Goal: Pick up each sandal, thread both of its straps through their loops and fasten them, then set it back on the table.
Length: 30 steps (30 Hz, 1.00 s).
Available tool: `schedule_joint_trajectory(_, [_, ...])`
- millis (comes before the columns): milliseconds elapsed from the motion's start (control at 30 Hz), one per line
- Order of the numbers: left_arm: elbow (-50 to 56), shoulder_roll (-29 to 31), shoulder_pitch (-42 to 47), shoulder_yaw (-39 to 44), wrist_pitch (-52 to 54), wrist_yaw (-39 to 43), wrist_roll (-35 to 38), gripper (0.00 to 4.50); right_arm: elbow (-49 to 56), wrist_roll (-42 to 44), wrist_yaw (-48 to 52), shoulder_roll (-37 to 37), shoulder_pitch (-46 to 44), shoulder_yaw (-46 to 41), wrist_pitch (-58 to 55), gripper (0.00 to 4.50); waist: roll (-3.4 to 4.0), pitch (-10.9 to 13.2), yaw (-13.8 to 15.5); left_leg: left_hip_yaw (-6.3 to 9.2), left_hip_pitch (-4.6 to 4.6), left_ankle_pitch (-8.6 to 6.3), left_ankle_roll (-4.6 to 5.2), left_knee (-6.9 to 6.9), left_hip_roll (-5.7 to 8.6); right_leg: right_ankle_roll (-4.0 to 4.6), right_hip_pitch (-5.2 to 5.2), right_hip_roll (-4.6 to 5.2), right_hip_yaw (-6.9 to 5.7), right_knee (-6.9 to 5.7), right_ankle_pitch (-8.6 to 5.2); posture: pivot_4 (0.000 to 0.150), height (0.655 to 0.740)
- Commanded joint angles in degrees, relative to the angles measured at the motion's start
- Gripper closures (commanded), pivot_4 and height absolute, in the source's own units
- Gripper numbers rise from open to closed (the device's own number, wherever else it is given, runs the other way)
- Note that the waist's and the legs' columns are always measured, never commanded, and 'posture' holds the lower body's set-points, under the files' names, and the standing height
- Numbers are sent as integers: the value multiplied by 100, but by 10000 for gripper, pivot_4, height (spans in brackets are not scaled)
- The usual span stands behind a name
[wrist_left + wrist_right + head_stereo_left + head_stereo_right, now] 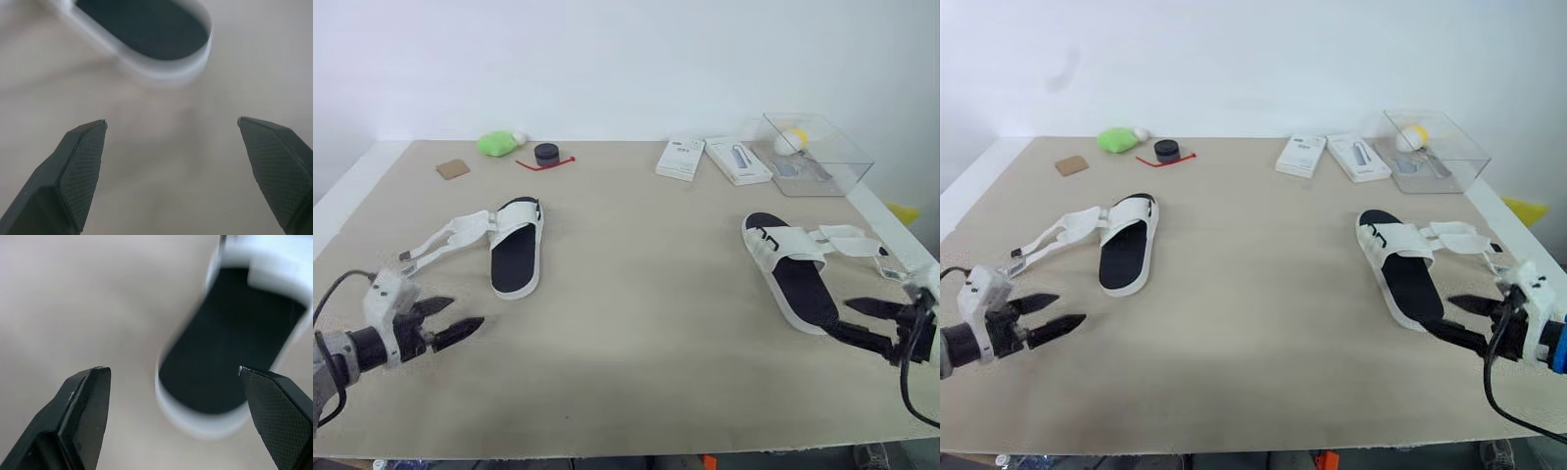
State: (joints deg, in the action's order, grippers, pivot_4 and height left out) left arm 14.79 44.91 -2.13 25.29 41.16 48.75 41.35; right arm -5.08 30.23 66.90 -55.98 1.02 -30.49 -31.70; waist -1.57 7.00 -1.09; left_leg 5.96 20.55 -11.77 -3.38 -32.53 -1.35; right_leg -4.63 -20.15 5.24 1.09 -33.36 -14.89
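Two white sandals with black insoles lie on the beige table. The left sandal (517,250) has its straps (445,238) splayed out unfastened toward the left. The right sandal (793,269) has its straps (847,240) hanging open to the right. My left gripper (450,321) hovers open near the front left, short of the left sandal's heel (161,44). My right gripper (850,319) is open at the front right, right at the right sandal's heel (215,396). Neither holds anything.
Along the far edge sit a green object (496,143), a black disc with a red cord (546,154), a brown square (452,168), two white boxes (681,158) and a clear plastic container (813,152). The table's front edge (626,446) is some way from both grippers.
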Motion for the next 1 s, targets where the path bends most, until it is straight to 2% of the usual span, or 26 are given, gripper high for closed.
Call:
schedule_joint_trajectory(33, [621, -355, 703, -210, 366, -344, 755, 872, 369, 406, -561, 270, -495, -381, -68, 0, 4, 1, 2, 0, -1, 0, 0, -2, 0, -3, 6, 0, 0, 1, 5, 1500, 7400])
schedule_joint_trajectory(133, [686, -832, 1349, -887, 394, -595, 685, 872, 524, 263, -1058, 496, -774, -213, 28, 0, 13, -8, 4, 0, 0, 6, 7, -15, 8, -16, 26, 0, 5, 2, 24, 1500, 7400])
schedule_joint_trajectory(300, [328, -1611, 2169, -2002, 41, -785, 94, 872, 620, -416, -2001, 780, -1192, 163, 642, 0, 15, -12, 3, 1, 5, 11, 16, -15, 16, -17, 66, -10, 18, 8, 62, 1500, 7400])
schedule_joint_trajectory(467, [-322, -2217, 2799, -2891, -520, -625, -591, 872, 406, -1660, -2672, 646, -1336, 833, 1653, 0, 25, -16, 1, 1, 9, 8, 20, -10, 17, -22, 70, -20, 28, 20, 60, 1500, 7400])
schedule_joint_trajectory(733, [-1489, -3432, 3570, -3728, -1440, -547, -1382, 872, -167, -3975, -3676, -220, -1315, 1819, 3184, 0, 32, -18, 2, 2, 12, 13, 26, -17, 40, -32, 78, -22, 59, 25, 59, 1500, 7400])
schedule_joint_trajectory(1000, [-1851, -3915, 3800, -3790, -1682, -542, -1624, 872, -239, -4678, -3764, -454, -1061, 2137, 3611, 0, 29, -16, -20, 1, 12, 13, 27, -17, 51, -50, 83, -22, 84, 28, 52, 1500, 7400])
